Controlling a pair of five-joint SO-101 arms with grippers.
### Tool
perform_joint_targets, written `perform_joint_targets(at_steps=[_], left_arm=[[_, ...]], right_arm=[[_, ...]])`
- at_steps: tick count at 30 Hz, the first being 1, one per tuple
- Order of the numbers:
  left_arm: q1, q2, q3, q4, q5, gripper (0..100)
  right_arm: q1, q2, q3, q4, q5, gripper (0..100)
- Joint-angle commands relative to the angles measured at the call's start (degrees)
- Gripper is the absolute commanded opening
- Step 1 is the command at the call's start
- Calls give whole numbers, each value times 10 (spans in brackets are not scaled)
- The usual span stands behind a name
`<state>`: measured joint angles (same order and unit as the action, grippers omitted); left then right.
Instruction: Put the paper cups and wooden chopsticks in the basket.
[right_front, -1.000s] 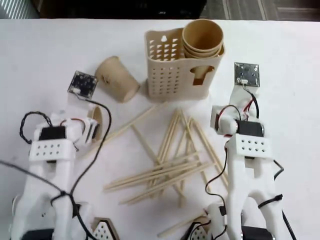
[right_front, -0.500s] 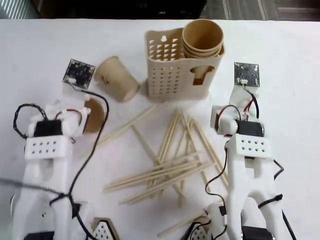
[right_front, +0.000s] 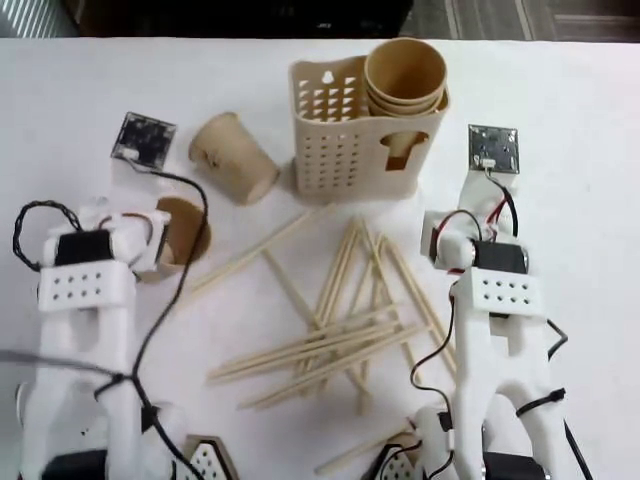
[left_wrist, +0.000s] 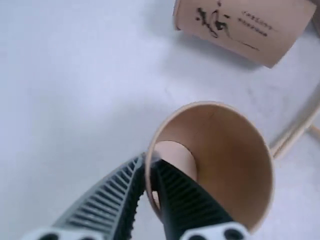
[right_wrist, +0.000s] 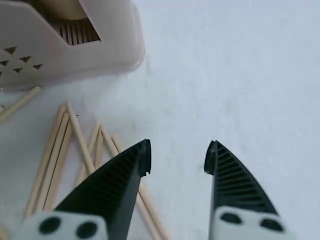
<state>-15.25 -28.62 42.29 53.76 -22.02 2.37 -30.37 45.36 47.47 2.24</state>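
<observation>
One pinch on a rim is all that holds this job together. The left jaws are clamped on the lip of a paper cup (left_wrist: 215, 165), one inside the wall and one outside, over the counter (right_front: 90, 90) well to the side of the basket (right_front: 335, 150). I can't tell whether the cup is clear of the counter. A grip that shallow could let it swing or slip, and a harder squeeze would likely crease the paper. Between it and the basket lies a second cup (right_front: 232, 160) on its side, which looks easy to nudge and set rolling. The basket already carries stacked cups (right_front: 405, 70) standing proud of its rim, so a crooked drop might perch there and topple out. The right jaws hang apart, holding nothing, just beside the scattered chopsticks (right_front: 340, 320) near the basket.
</observation>
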Motion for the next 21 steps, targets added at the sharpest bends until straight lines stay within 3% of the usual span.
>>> perform_joint_targets(at_steps=[1, 6, 13, 17, 21], left_arm=[[-35, 55, -23, -31, -4, 44], [-69, 89, -35, -30, -4, 169], [-79, 89, -33, -22, -35, 20], [-118, 89, -32, -21, -16, 22], [-170, 88, -29, -21, 30, 22]], right_arm=[[-7, -20, -3, -7, 6, 180], [-7, -20, -3, -7, 6, 180], [-7, -21, -3, -7, 6, 180], [-7, -27, -9, 6, 6, 180], [-23, -27, -67, 85, 6, 180]])
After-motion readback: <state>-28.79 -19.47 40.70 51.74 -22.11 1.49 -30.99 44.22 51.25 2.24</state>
